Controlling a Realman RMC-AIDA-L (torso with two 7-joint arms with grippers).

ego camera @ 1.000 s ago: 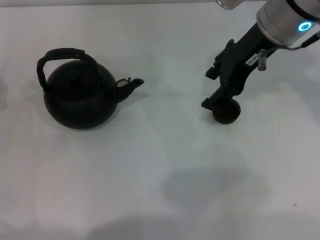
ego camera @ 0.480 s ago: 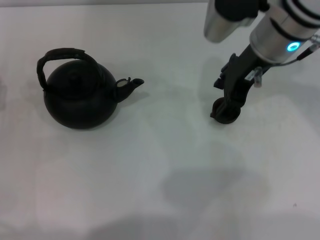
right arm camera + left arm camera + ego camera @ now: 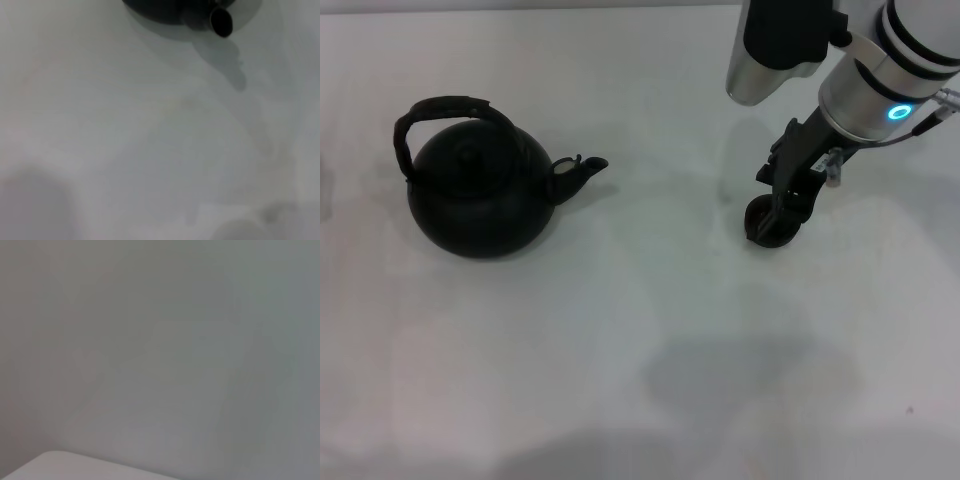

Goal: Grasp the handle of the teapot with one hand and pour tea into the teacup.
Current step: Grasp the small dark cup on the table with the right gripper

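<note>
Black teapot (image 3: 478, 198) sits lidded; right end effector (image 3: 775, 222) clamped on teacup (image 3: 770, 226), contents unseen.

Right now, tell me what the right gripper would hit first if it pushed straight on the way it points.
The right gripper points down at the teacup, apparently already at it, so the cup comes first, then the table. Depth is unclear; contact cannot be confirmed.
</note>
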